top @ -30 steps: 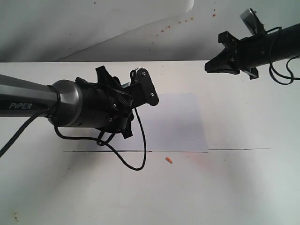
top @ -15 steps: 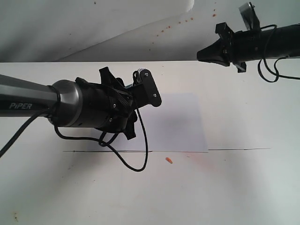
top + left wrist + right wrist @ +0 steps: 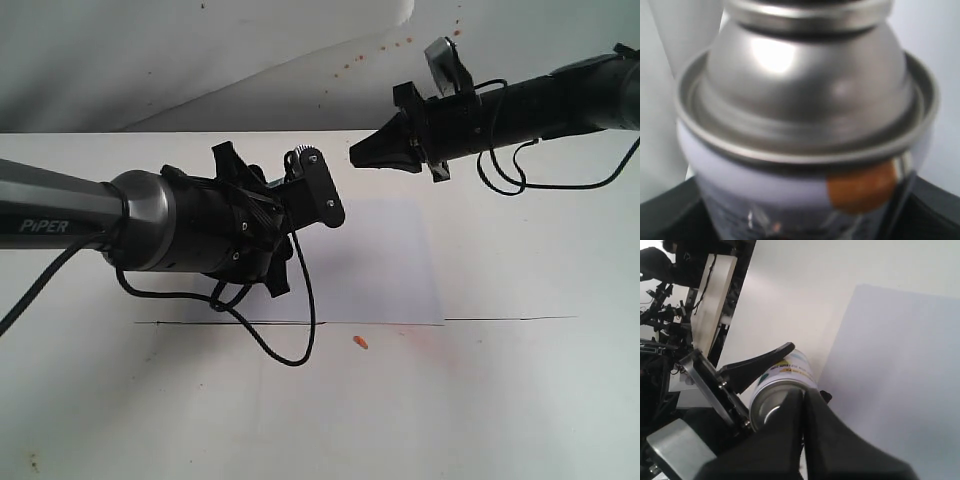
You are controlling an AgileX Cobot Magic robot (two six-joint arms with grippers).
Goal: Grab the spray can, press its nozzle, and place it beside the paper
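Observation:
The spray can [image 3: 805, 100] fills the left wrist view: shiny domed top, white label, an orange patch. My left gripper [image 3: 805, 222] is shut on its body and holds it above the table. In the exterior view the left gripper [image 3: 262, 215] hides the can almost fully. My right gripper [image 3: 358, 160] is shut with nothing in it, its tips close to the left gripper. In the right wrist view the right gripper [image 3: 803, 395] overlaps the spray can's [image 3: 785, 377] top and hides the nozzle; touching or not, I cannot tell. The paper [image 3: 385, 265] lies flat below, also seen as the paper [image 3: 900, 370].
A thin dark line [image 3: 500, 320] runs across the white table along the paper's near edge. A small orange speck [image 3: 360, 343] lies just in front of it. A cable [image 3: 295, 320] loops down from the left arm. The white backdrop [image 3: 200, 60] rises behind.
My right arm has swung left and a little down, bringing its shut gripper from the far right up to the left gripper and the can. The left arm has barely moved.

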